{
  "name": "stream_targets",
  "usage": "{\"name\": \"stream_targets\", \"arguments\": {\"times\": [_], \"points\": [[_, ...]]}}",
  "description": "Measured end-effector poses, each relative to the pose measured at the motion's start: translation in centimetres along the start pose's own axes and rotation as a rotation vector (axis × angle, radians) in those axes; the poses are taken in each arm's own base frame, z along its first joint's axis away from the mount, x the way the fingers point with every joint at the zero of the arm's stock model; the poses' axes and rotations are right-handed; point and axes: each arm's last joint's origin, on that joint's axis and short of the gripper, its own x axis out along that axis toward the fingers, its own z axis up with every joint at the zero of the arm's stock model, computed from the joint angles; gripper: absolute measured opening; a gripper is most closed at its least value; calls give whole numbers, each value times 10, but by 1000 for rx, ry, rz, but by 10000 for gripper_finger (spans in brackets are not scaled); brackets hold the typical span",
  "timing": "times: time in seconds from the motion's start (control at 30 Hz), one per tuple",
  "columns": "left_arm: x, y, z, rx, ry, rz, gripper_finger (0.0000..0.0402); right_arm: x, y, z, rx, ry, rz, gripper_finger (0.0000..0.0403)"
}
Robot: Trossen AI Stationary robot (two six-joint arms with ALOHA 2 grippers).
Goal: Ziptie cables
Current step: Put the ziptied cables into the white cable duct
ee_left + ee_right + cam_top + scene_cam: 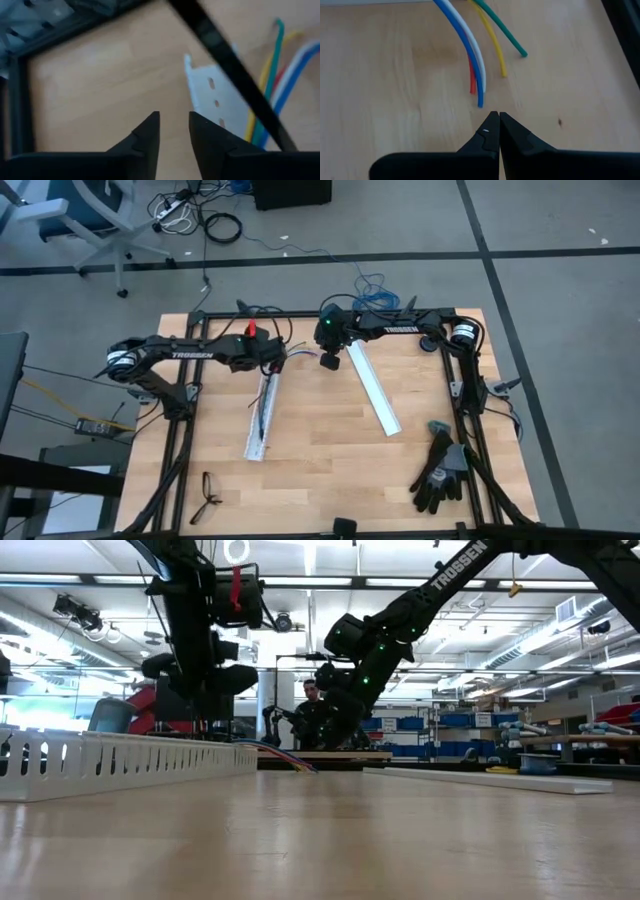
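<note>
Hovering near the table's (330, 470) far edge, both grippers sit close together over the cables (479, 60). L gripper (174, 131) is above the far end of the left white channel (262, 420); its fingers (148, 136) stand a little apart w/ bare wood showing in the gap, nothing held. A black strip (235, 75) crosses diagonally in front of its cam, blurred; can't tell if it touches anything.

R gripper (495, 131) is just short of the cable tips, fingers pressed together, tips meeting, empty. Not touching the wires.

Cables lie flat on the wood near the far edge, roughly mid-table, between the two grippers. Loose ends fan out: blue & white run side by side, red tucked beside blue, yellow next, green outermost & splayed away. Other end runs toward the left channel's far end; sheath not clear in these views. In low view the colored strands show as a thin streak on the surface behind the channel.

Second white channel (374, 392) lies diagonally right of center, apart from the cables. Black gloves (438, 472) near the near-right corner, beside the frame rail. Glasses (207, 497) near the near-left corner. Black frame (178, 440) runs round the table edges. A person (312, 692) is partly visible in the room beyond, behind the R arm.
</note>
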Motion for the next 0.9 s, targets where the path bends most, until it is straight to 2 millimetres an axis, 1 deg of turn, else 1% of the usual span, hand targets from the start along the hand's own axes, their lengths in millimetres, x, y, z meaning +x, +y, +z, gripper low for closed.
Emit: {"name": "stream_targets", "arguments": {"times": [0.07,0.17,0.4,0.6,0.67,0.73,0.9], "points": [[2,-1,-1,-2,43,-27,127,0,0,0,0,-3,11,0],[8,-3,-2,3,77,-32,135,0,1,0,0,-6,27,0],[21,-11,-7,24,110,-8,136,0,1,0,0,-3,30,0],[33,-19,-12,38,148,-17,129,0,1,0,-1,-1,31,0],[34,-20,-12,65,150,-18,120,0,1,0,-3,-1,30,0],[36,-21,-13,115,159,-22,101,0,1,0,-3,-1,31,0],[40,-24,-15,248,158,-26,20,0,1,-2,-5,17,34,0]]}}
